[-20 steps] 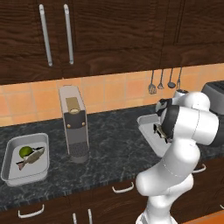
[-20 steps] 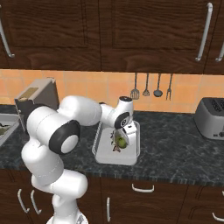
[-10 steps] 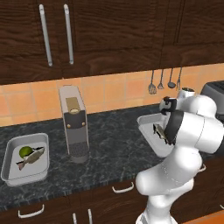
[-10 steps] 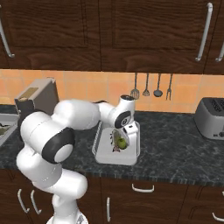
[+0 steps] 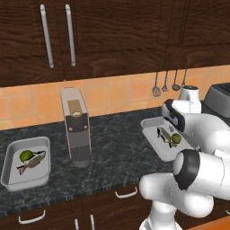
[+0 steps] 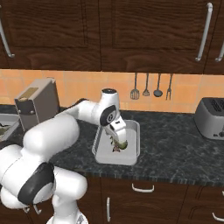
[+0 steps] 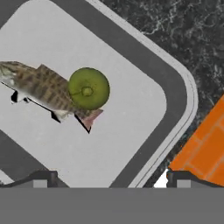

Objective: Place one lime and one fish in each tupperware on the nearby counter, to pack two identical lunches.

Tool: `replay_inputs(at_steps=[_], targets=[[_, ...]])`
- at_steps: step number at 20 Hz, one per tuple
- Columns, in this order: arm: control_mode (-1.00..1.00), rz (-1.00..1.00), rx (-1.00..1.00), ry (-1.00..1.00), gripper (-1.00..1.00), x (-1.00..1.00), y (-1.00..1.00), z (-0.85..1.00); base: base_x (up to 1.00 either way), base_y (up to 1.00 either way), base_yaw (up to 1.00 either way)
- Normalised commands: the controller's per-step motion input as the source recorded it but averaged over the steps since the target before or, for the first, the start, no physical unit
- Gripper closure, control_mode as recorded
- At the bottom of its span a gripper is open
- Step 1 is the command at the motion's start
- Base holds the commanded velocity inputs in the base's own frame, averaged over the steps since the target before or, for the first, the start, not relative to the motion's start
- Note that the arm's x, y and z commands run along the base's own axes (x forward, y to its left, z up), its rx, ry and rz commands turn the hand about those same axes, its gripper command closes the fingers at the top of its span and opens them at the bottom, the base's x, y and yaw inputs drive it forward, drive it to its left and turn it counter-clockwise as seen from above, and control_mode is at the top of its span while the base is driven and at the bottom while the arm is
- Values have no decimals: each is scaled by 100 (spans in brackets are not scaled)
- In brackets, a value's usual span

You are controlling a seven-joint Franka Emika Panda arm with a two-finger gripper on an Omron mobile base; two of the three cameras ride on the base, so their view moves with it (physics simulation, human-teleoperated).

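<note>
A dark wood kitchen with an orange tiled wall runs behind the speckled black bench (image 5: 117, 148). Toward its right end, close to the front edge, sits one tupperware (image 5: 152, 123) holding a fish (image 5: 163, 134) with a lime (image 5: 176, 138) touching its side; in the hand view the lime (image 7: 89, 88) rests against the fish (image 7: 39, 85) near its tail, both lying on the container's pale floor (image 7: 131, 109). The end effector (image 6: 119, 139) hangs just over this tupperware (image 6: 131, 131), jaws spread wide and holding nothing. A second ago it sat lower among the contents with the jaws a little narrower; it has since risen slightly and opened fully, leaving fish and lime where they lie.

Near the bench's left end a second tupperware (image 5: 10, 152) carries another lime (image 5: 26, 156) and another fish (image 5: 35, 162), touching, unchanged from before. Between the two containers stands a tall grey appliance (image 5: 75, 128). A silver toaster (image 6: 211, 117) sits at the far right end, and utensils (image 6: 151, 85) hang on the tiles.
</note>
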Motion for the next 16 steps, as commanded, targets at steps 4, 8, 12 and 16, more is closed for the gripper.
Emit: replay_inputs(at_steps=[4, 8, 12, 16], targets=[[-100, 30, -23, -7, -100, -56, 100, 66, 0, 0, 0], [-100, 36, -18, -14, -100, -77, 100, 9, 0, 0, 0], [-100, 47, -9, -12, -100, -71, 100, 8, 0, 0, 0], [-100, 45, -8, -3, -100, -45, 100, 5, 0, 0, 0]])
